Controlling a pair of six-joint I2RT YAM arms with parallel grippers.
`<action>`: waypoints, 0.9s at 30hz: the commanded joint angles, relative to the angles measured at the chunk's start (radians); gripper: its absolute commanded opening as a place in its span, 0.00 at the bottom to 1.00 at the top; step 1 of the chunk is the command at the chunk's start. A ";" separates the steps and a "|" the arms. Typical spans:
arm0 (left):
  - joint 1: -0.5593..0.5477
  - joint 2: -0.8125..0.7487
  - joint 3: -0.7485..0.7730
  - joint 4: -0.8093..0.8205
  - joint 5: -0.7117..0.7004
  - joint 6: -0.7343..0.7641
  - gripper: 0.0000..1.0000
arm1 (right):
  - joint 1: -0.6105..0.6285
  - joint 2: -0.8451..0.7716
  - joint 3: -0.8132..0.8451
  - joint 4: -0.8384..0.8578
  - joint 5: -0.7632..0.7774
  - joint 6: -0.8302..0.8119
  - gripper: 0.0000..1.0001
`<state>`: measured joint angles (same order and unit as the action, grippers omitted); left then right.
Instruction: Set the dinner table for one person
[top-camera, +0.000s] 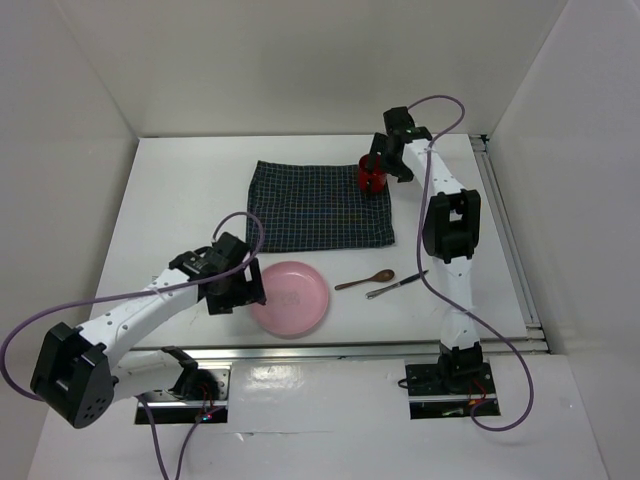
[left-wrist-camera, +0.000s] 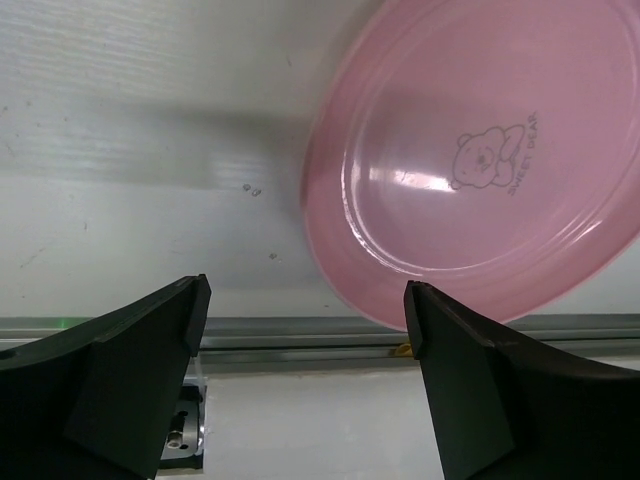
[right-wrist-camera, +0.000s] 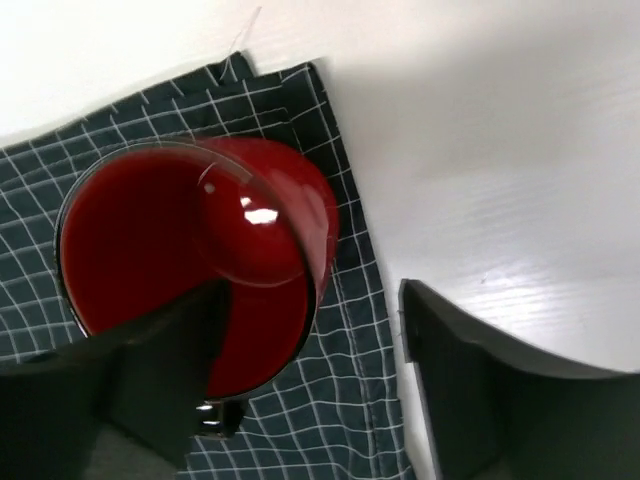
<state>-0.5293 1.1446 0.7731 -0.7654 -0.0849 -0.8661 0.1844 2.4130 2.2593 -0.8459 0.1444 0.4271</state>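
Observation:
The white dinner table (top-camera: 180, 200) carries a navy checked placemat (top-camera: 320, 205). A red cup (top-camera: 372, 177) stands on the placemat's far right corner. My right gripper (top-camera: 381, 165) is open over it. In the right wrist view the cup (right-wrist-camera: 190, 240) has its right wall between the jaws of that gripper (right-wrist-camera: 315, 340). One finger is at the cup's mouth and the other is outside, clear of it. A pink plate (top-camera: 290, 298) lies near the front edge. My left gripper (top-camera: 238, 288) is open and empty at the plate's left rim (left-wrist-camera: 480, 160).
A wooden spoon (top-camera: 365, 280) and a dark metal utensil (top-camera: 397, 287) lie on the table right of the plate. The metal rail (left-wrist-camera: 300, 330) of the front edge runs on the near side of the left gripper's fingers. White walls enclose the table on three sides.

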 joint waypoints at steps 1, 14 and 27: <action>-0.005 -0.019 -0.047 0.066 0.049 -0.045 0.97 | 0.000 -0.063 0.042 0.070 -0.023 0.002 0.97; -0.014 0.078 -0.150 0.281 0.071 -0.074 0.62 | 0.029 -0.536 -0.283 0.153 -0.023 -0.016 1.00; -0.014 0.055 0.142 0.058 -0.010 0.033 0.00 | 0.027 -0.847 -0.506 0.126 0.017 -0.016 1.00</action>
<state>-0.5438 1.2713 0.7769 -0.6216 -0.0643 -0.8913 0.2184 1.6630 1.7950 -0.7231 0.1417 0.4210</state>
